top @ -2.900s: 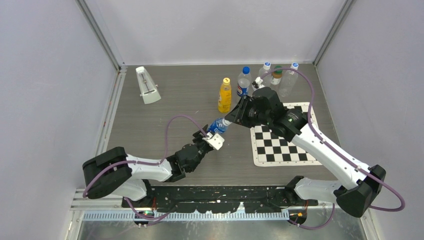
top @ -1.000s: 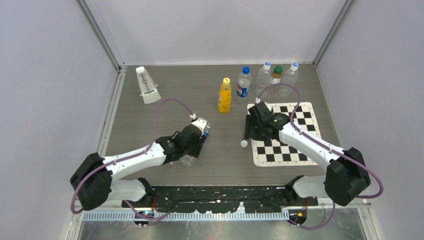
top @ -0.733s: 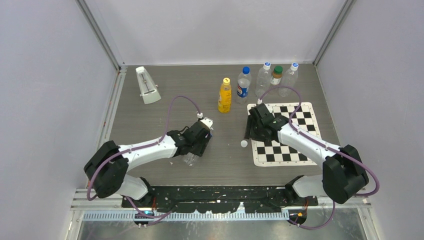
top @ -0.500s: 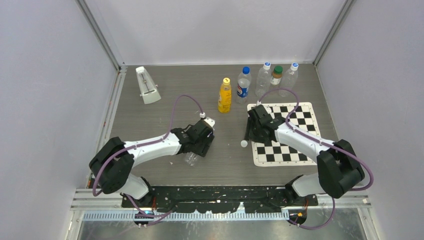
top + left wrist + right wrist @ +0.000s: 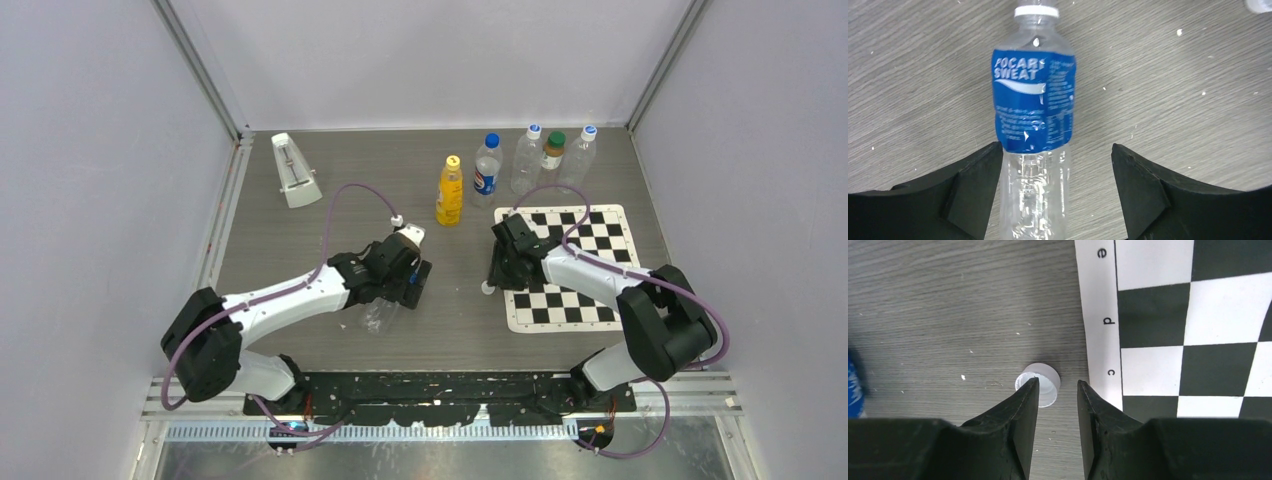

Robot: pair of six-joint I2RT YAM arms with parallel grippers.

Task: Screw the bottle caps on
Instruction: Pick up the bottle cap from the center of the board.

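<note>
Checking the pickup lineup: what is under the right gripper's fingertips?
A white cap lies on the wooden table under the right gripper, just beside the chessboard mat. One fingertip covers part of the cap's rim, so contact cannot be told.

A robotics lab test cell: pale panels on aluminium posts [image 5: 200, 70] enclose a grey wood-grain table [image 5: 270, 240]. A printed chessboard mat [image 5: 570, 265] lies there, bottles [image 5: 525, 158] lined behind it, a metronome [image 5: 296, 170] far to its left.
</note>
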